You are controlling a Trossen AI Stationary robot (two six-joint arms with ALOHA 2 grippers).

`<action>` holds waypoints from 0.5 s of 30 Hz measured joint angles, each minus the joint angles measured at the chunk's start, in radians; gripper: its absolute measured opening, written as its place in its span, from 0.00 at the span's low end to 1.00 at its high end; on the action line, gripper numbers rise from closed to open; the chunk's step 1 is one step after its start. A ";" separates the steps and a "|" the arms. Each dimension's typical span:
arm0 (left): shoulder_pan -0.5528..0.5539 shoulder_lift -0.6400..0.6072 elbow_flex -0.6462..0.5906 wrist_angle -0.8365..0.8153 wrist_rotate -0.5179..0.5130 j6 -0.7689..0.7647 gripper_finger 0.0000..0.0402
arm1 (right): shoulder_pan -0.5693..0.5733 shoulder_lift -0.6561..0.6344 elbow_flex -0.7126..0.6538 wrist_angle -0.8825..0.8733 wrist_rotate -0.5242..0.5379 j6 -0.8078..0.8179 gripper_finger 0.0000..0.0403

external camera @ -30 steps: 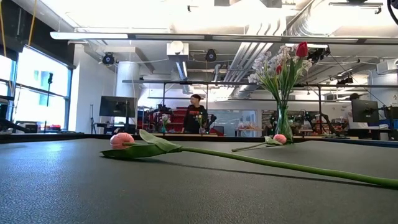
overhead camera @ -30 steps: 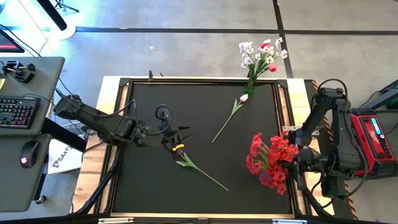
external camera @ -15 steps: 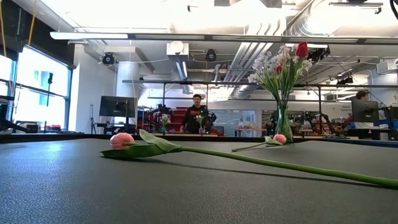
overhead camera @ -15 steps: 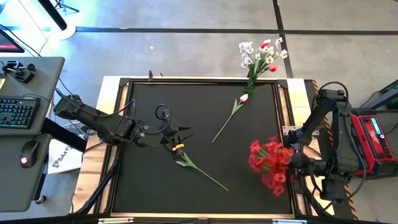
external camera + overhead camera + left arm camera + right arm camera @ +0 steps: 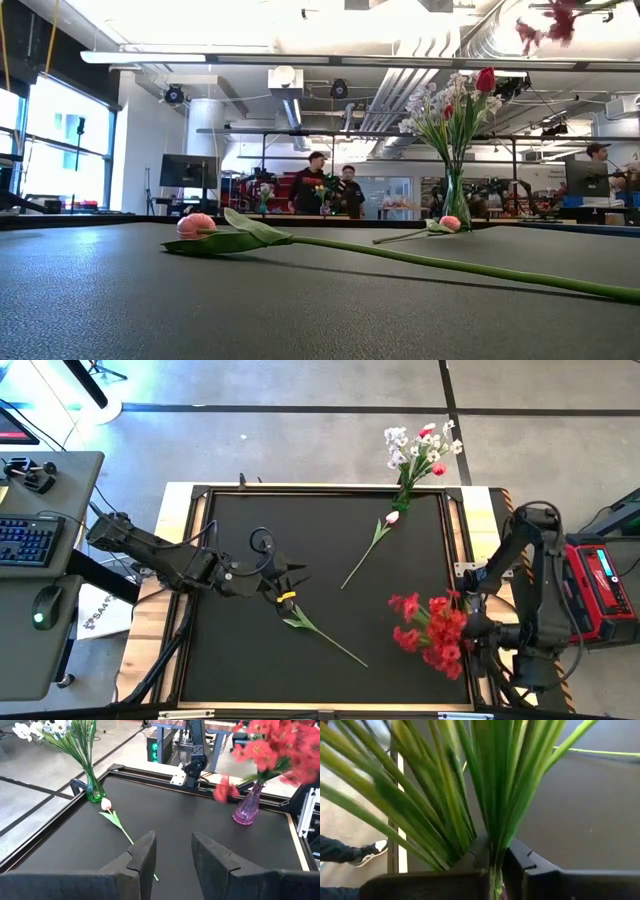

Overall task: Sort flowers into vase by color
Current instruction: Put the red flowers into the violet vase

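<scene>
A bunch of red blossoms [image 5: 435, 630] is pinched by its green stems [image 5: 492, 805] between the closed-down fingers of the right gripper [image 5: 495, 870], and it is held above the table [image 5: 240, 660] near the right edge, over a purple vase [image 5: 247, 806]. The left gripper [image 5: 172, 852] is held high over the table's left half with its fingers parted and nothing between them, above a pink tulip [image 5: 322, 634]. A second pink tulip [image 5: 368, 549] is laid near the green vase [image 5: 94, 789], in which white and red flowers [image 5: 420, 448] are stood at the far edge.
</scene>
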 joint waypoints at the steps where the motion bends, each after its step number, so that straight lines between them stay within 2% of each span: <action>1: 0.000 0.000 0.000 0.000 0.000 0.000 0.28 | 0.000 0.004 -0.011 0.019 0.002 0.000 0.02; 9: 0.000 0.000 0.000 0.000 0.003 0.000 0.28 | 0.000 0.063 -0.068 0.116 0.082 0.030 0.02; 15: 0.000 0.000 0.000 0.000 0.014 0.000 0.28 | 0.000 0.135 -0.082 0.124 0.176 0.108 0.01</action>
